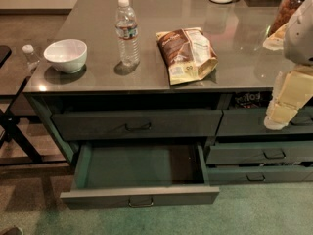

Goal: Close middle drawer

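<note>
The middle drawer (139,196) is pulled far out below the counter on the left. Its long flat front carries a small metal loop handle (141,201), and its greenish floor (142,163) is bare. Another equally wide drawer front (137,124) with the same handle sits above it, pushed in. My gripper (278,117) hangs at the right edge of the view, pointing down in front of the right-hand drawers. It is well to the right of the open drawer and apart from it.
On the counter top (98,77) stand a white bowl (65,55), a water bottle (127,31) and a snack bag (188,55). Narrower drawers (259,153) stack on the right. A dark chair frame (14,126) stands left. Green carpet (264,209) lies in front.
</note>
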You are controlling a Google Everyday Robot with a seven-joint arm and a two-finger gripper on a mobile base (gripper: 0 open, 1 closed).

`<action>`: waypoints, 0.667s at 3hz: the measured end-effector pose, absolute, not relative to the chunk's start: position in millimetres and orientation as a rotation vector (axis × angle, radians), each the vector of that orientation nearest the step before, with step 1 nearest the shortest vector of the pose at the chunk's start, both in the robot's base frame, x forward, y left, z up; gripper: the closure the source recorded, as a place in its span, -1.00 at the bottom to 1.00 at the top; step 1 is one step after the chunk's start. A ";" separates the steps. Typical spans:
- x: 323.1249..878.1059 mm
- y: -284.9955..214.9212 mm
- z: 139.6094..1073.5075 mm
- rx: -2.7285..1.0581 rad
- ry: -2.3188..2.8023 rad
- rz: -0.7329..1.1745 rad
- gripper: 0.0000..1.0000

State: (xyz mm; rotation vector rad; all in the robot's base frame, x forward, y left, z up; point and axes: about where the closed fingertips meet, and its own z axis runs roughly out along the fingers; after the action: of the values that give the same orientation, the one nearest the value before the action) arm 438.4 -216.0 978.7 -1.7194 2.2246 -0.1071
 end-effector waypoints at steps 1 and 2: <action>438.4 -216.0 978.7 -1.719 2.225 -0.107 -1.00; 438.4 -216.0 978.7 -1.719 2.225 -0.107 -0.62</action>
State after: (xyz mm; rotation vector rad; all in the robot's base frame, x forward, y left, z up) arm 438.4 -216.0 978.7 -1.7194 2.2246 -0.1072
